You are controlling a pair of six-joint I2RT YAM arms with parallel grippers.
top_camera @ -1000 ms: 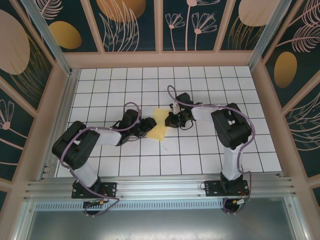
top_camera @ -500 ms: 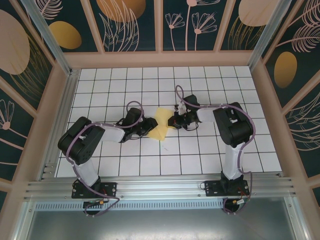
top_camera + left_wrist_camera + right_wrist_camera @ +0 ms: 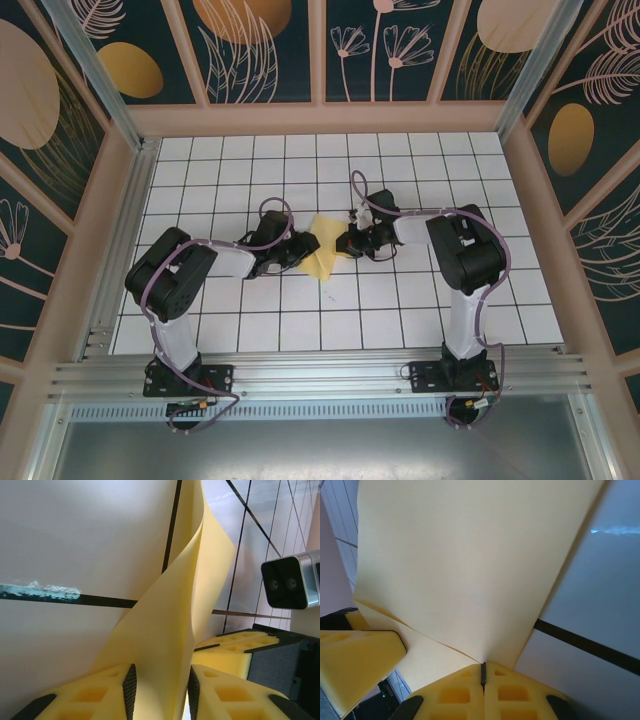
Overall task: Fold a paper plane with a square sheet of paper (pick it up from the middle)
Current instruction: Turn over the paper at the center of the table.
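Midway across the tiled table (image 3: 400, 300), the left gripper (image 3: 302, 250) has its jaws apart around a raised curl of the square sheet of paper (image 3: 321, 258), not pinching it. Just right, the right gripper (image 3: 347, 240) is clamped tight on the sheet's edge. Progress looks early: no firm crease shows, so the plane's folds all seem left to do.

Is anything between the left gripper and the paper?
Nothing visible. The paper rises between the open fingers of the left gripper, not clamped. The right gripper is shut on its other side.
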